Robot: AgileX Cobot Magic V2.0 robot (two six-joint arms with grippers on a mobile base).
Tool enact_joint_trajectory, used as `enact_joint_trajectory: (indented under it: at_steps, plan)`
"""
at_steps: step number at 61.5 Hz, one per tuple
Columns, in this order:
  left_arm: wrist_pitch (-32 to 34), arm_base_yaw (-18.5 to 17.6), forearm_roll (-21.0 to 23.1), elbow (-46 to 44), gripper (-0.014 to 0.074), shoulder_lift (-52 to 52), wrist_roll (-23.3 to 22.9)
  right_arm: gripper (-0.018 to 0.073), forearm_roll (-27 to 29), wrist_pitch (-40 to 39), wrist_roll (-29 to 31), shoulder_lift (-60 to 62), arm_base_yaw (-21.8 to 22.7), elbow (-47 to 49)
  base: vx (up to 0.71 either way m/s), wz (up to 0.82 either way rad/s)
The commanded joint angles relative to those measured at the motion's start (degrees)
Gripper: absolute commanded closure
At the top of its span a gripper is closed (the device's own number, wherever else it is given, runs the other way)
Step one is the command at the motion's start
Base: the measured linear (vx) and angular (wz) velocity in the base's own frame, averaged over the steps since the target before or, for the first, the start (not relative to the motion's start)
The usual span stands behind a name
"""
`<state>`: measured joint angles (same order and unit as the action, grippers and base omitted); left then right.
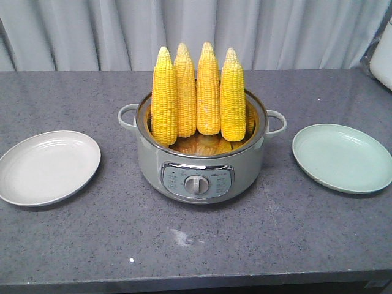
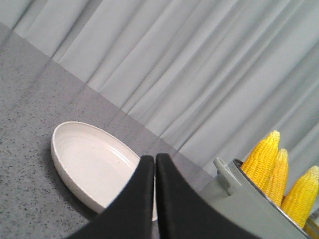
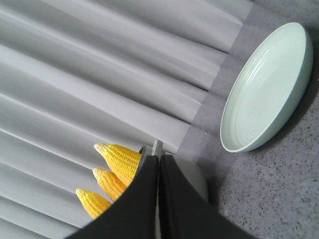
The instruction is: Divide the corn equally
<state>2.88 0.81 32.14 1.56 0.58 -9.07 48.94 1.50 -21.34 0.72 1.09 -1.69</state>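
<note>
While left fingers [image 2: 134, 199], right fingers [image 3: 142, 199] clenched empty, corn [image 1: 208, 92] stands in pot [image 1: 153, 165]; grey speckled counter [image 1: 92, 245], curtain [image 1: 73, 30].

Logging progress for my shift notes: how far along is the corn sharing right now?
Nothing looks done yet: all four corn cobs stand upright in the electric pot. The white plate and pale green plate hold nothing. Nothing is in hand: the left tool and right tool are both shut and empty. Left to do: presumably two cobs onto each plate.
</note>
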Motion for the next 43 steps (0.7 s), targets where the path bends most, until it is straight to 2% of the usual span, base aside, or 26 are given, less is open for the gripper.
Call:
enact_joint_trajectory:
  at_steps: [1,4,7,12,17,22,29,33,39,43]
  plan:
    - [3.07,-0.34,0.35,-0.43,0.0603,0.95,-2.62,0.0564,-0.05,-3.61,0.25,0.35,0.38,-0.43,0.0,0.0]
    - [3.15,-0.34,0.79,-0.43,0.0603,0.95,-5.47,0.0564,0.38,-3.92,0.25,0.35,0.38,-0.43,0.0,0.0]
    - [3.27,-0.34,2.49,-0.43,0.0603,0.95,-10.41,0.0564,0.74,-3.87,0.25,0.35,0.25,-0.34,0.0,0.0]
    - [3.14,-0.39,6.75,-0.43,0.0603,0.95,-21.33,0.0564,0.73,-3.26,0.25,0.35,0.07,-0.1,0.0,0.0]
    - [3.38,-0.39,10.68,-0.43,0.0603,0.95,-29.65,0.0564,-0.06,-0.88,0.99,0.35,0.07,1.14,0.0,0.0]
    - [4.07,-0.44,10.7,-0.54,0.0603,0.95,-34.71,0.0564,-1.26,1.55,4.82,0.35,0.07,3.6,0.0,0.0]
    - [4.12,-0.44,10.17,-2.44,0.0603,0.95,-34.35,0.0564,-1.3,4.99,12.45,0.35,0.07,8.27,0.0,0.0]
    - [3.89,-0.44,8.33,-4.71,0.0603,0.95,-33.66,0.0564,-1.3,7.01,17.23,0.16,0.07,11.26,0.0,0.0]
    - [3.89,-0.44,3.21,-8.31,0.0603,0.95,-31.57,0.0564,-1.24,9.75,25.26,-0.97,0.07,16.05,0.0,0.0]
    - [3.15,-0.44,-1.8,-11.16,0.0603,0.95,-30.24,0.0564,-1.24,12.08,30.11,-2.37,0.07,19.32,0.0,0.0]
